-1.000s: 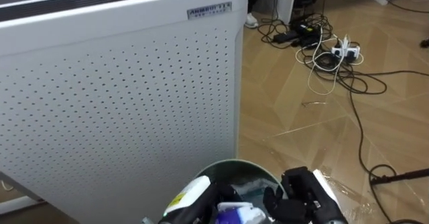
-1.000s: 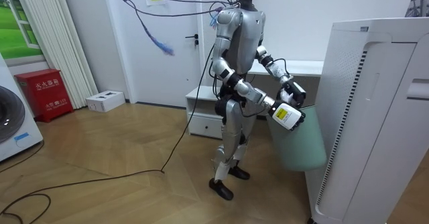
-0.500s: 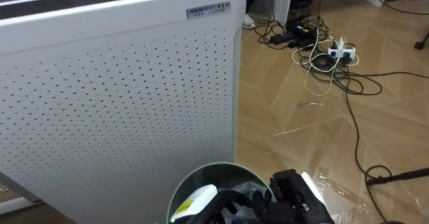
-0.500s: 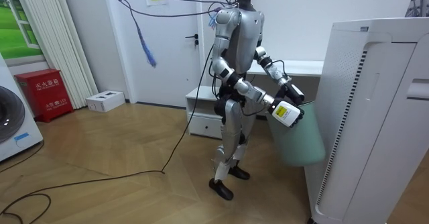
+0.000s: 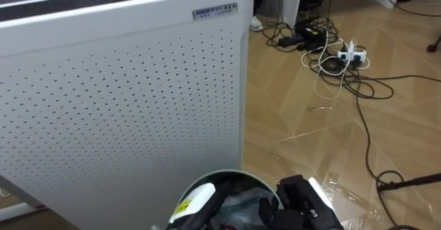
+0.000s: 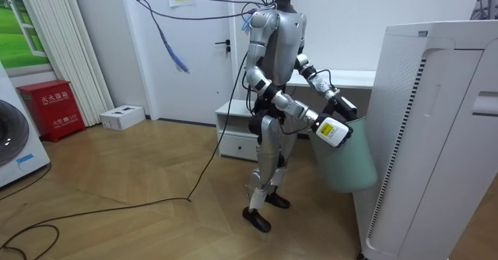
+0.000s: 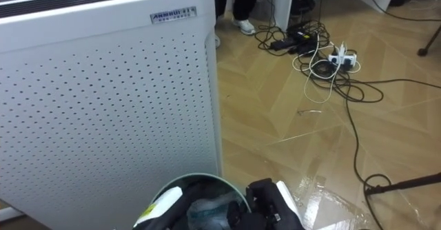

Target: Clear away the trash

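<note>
Two hands at the mouth of the bin, which sits at the bottom of both eye views, close against the perforated front of a big white appliance. Garbage: grey crumpled plastic, inside the bin, below rim level, between the two hands. No clear long axis, it is just a wad. Left forearm slants in from the lower left across the rim, so the left hand lies over the opening and nearer the wad. Its fingers are down in the bin, and I cannot tell if they are spread or closed. Right hand is at the bin's right rim with its dark back up. Whether it grips the rim I cannot tell. The wad lies to its left and lower. Some clear film lies on the floor just right of the right hand and apart from it, possibly more garbage. Cables are farther off on the floor. Room view: the robot stands upright facing the appliance, both arms stretched forward to the pale green bin. Versus 1.0 s ago: a blue-and-white item lay in the bin mouth, where the grey wad now shows, and the eye views have shifted slightly. Versus 0.5 s ago: nearly unchanged.
</note>
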